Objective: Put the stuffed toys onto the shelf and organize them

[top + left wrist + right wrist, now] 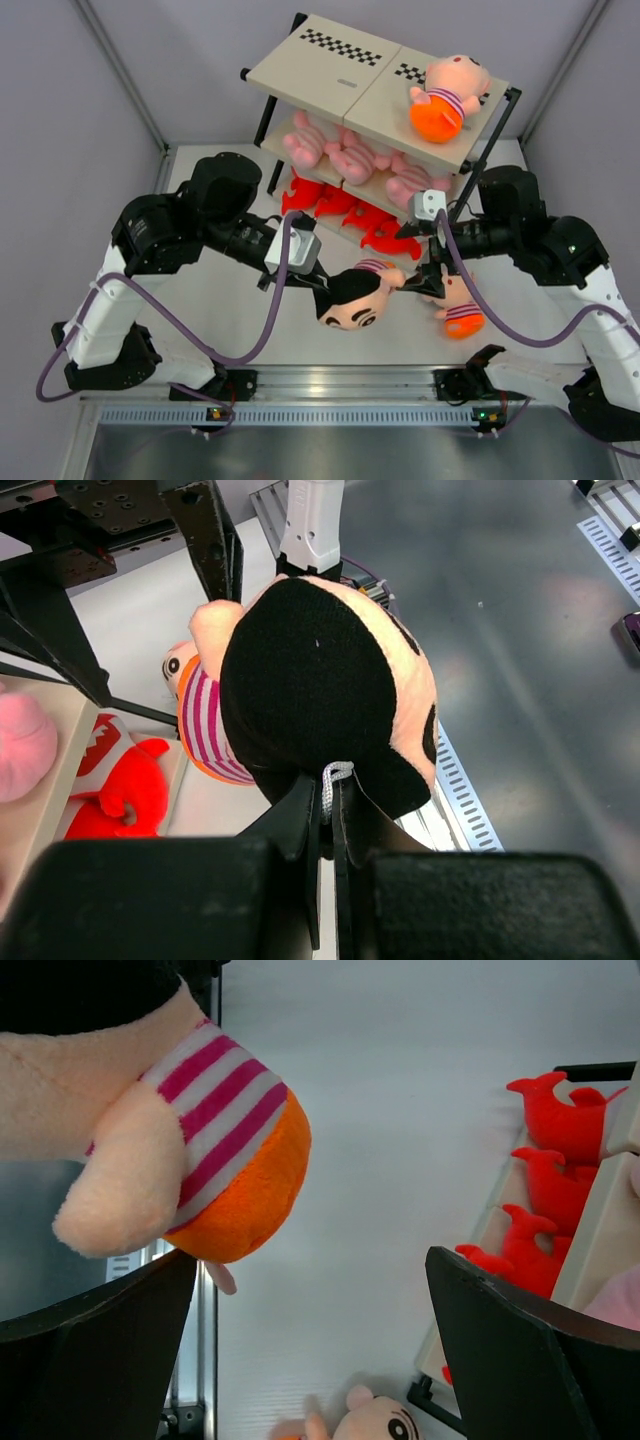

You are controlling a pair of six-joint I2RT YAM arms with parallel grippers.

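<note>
My left gripper [318,281] [331,783] is shut on the grey hanging loop [336,776] of a boy doll [356,297] [320,670], which hangs above the table. Its striped shirt and orange shorts [232,1175] sit just past the left finger [100,1350] of my right gripper [415,262] [310,1290], which is wide open with nothing between the fingers. A second boy doll [458,306] [372,1422] lies on the table below it. A third doll [448,95] lies on the top board of the shelf [330,75]. Three pale pink plush animals [350,155] fill the middle tier.
Red plush toys [340,208] [125,790] [555,1160] line the shelf's bottom tier. The shelf's black frame leg [480,165] stands close to my right arm. A metal rail [330,380] runs along the near table edge. Grey walls enclose the table.
</note>
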